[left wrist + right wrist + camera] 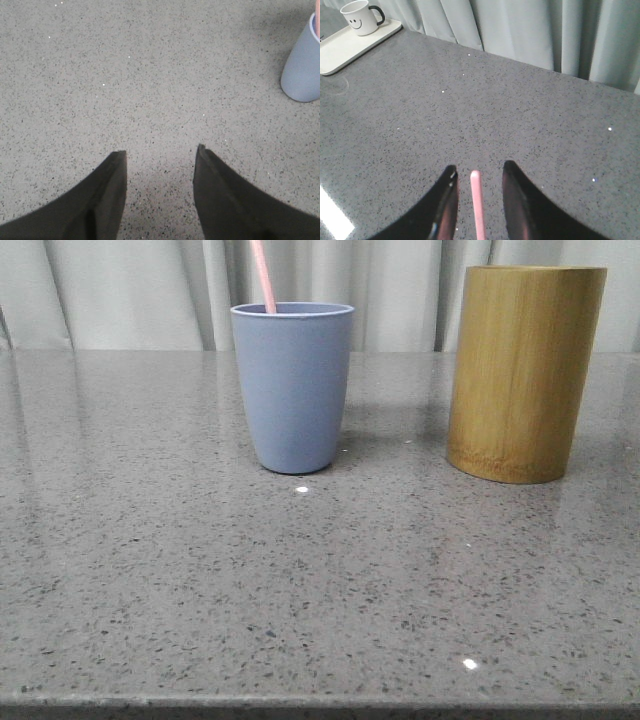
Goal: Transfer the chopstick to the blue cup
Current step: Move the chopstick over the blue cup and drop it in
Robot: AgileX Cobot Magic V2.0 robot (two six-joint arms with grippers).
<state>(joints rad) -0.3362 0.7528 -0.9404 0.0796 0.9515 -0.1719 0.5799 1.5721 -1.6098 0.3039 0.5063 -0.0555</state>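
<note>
The blue cup (292,385) stands upright on the grey speckled table, left of centre. One pale pink chopstick (264,275) stands in it, leaning left, its top cut off by the frame. Neither gripper shows in the front view. In the right wrist view the chopstick's upper end (478,205) stands between the fingers of my right gripper (479,166), with a gap on each side; the jaws are open. My left gripper (161,150) is open and empty over bare table, and the blue cup (304,65) is off to its side.
A taller tan bamboo holder (524,370) stands to the right of the blue cup. In the right wrist view a white tray (340,52) with a smiley-face mug (360,16) sits far off on the table. Grey curtains hang behind.
</note>
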